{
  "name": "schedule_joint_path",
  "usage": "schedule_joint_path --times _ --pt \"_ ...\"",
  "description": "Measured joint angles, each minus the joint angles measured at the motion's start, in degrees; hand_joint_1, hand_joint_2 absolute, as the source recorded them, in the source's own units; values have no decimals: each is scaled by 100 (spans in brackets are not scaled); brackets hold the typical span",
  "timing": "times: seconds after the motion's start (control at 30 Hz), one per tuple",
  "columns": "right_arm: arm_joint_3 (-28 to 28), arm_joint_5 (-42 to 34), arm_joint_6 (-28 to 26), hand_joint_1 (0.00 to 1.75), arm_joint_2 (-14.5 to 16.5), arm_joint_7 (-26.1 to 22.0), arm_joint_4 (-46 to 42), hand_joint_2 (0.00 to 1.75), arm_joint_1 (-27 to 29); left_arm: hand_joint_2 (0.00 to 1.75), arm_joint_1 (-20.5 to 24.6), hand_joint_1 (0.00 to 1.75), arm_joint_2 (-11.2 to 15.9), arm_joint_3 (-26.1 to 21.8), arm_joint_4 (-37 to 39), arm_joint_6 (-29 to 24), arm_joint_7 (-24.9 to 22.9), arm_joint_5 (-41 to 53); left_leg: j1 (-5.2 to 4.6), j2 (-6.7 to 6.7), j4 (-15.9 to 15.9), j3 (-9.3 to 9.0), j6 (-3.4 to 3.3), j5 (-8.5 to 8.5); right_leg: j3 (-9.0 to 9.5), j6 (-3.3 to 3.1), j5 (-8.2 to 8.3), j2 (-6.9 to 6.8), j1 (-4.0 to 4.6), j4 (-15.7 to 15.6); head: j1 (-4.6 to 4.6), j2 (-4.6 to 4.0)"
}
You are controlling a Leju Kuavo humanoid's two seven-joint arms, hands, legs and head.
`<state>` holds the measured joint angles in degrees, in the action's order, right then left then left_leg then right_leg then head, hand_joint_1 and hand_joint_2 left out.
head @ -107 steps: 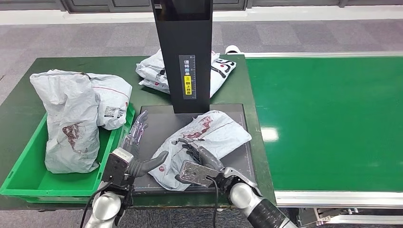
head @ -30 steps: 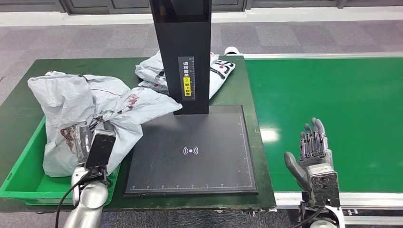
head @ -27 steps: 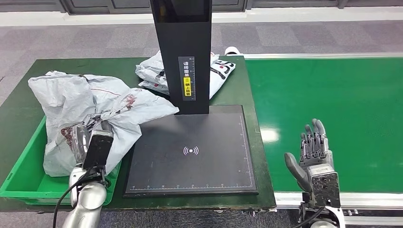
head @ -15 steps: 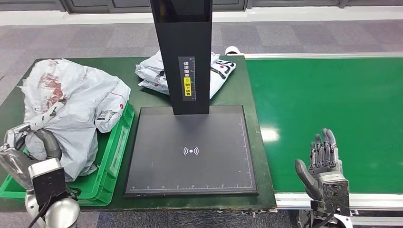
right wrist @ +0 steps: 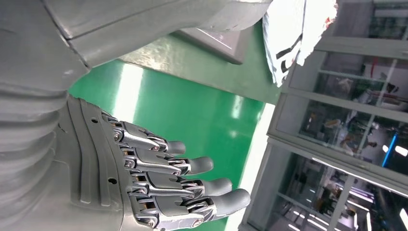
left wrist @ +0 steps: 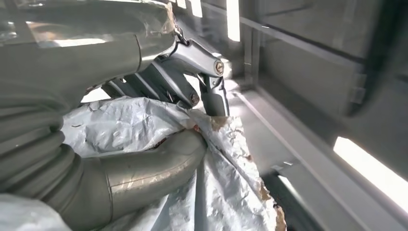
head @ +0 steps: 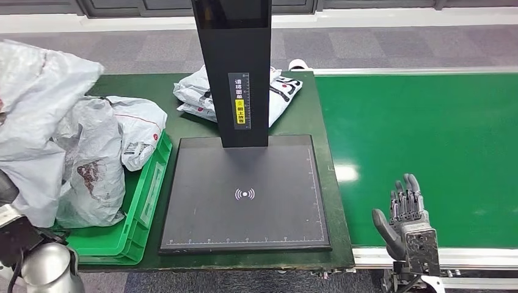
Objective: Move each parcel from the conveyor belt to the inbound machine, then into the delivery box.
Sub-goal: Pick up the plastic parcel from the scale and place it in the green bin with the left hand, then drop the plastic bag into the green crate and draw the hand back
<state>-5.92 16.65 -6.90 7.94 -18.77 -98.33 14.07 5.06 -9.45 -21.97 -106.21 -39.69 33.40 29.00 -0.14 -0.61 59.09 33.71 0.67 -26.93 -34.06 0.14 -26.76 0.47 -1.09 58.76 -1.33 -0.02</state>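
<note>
Parcel (head: 30, 116) lifted in left hand (left wrist: 144, 144); its print unreadable.

head view high, looking down on green belt (head: 421, 152), wrist views close, perhaps sideways

Bright even light, glare spot on conveyor belt (head: 346, 173), wrist views blurred

The parcel (left wrist: 144, 125) gripped by the left hand (left wrist: 144, 159) is crinkled, glossy grey plastic film. The delivery box (head: 137, 207) beside it is smooth green plastic. The inbound machine (head: 244, 195) has a matt black plate; the conveyor belt (head: 427, 134) looks smooth, slightly shiny green.
</note>
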Motion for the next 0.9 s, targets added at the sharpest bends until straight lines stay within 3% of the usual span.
schedule_joint_path --times 0.2,0.23,0.3,0.33,0.37,0.4,0.43,0.67,0.9 --pt "0 166 149 0 24 149 22 175 -74 175 332 175 258 -285 1101 48 -840 324 1 -2 0 1 1 2 -1 -1 0 -1 1 0 0 2" --pt "0 180 155 0 29 172 22 175 -99 175 421 162 342 -314 1376 52 -889 333 2 0 0 0 2 3 -2 -4 3 0 2 1 0 2" --pt "0 197 159 0 38 205 22 175 -134 175 578 81 482 -361 1902 129 -1017 343 3 5 0 -1 4 7 -4 -8 9 4 3 1 0 2" --pt "-1 203 160 0 39 211 22 175 -137 131 640 38 527 -371 2086 198 -1106 344 3 7 0 -1 3 8 -4 -8 10 5 3 1 1 1" --pt "-4 211 165 0 41 222 22 175 -140 87 716 7 572 -381 2284 286 -1210 346 3 7 0 0 3 8 -4 -7 11 6 3 1 1 1" --pt "-13 219 174 0 45 239 22 175 -145 44 802 0 624 -395 2516 372 -1316 347 3 7 0 0 2 9 -4 -6 12 5 3 1 1 1" --pt "-27 226 190 0 52 257 21 175 -153 0 896 0 685 -416 2765 448 -1404 351 3 6 0 0 2 9 -3 -6 12 5 3 1 1 1" --pt "-140 335 387 0 109 289 -8 175 -148 0 1588 0 1040 -655 4471 821 -1670 442 -18 -8 -26 -40 4 0 56 -6 -7 -9 -19 -1 2 2" --pt "-181 420 481 0 161 281 -24 175 -144 0 1801 0 1140 -721 4986 1170 -2118 758 -34 -7 -67 -76 16 -2 101 -18 -21 -8 -34 -2 0 1"
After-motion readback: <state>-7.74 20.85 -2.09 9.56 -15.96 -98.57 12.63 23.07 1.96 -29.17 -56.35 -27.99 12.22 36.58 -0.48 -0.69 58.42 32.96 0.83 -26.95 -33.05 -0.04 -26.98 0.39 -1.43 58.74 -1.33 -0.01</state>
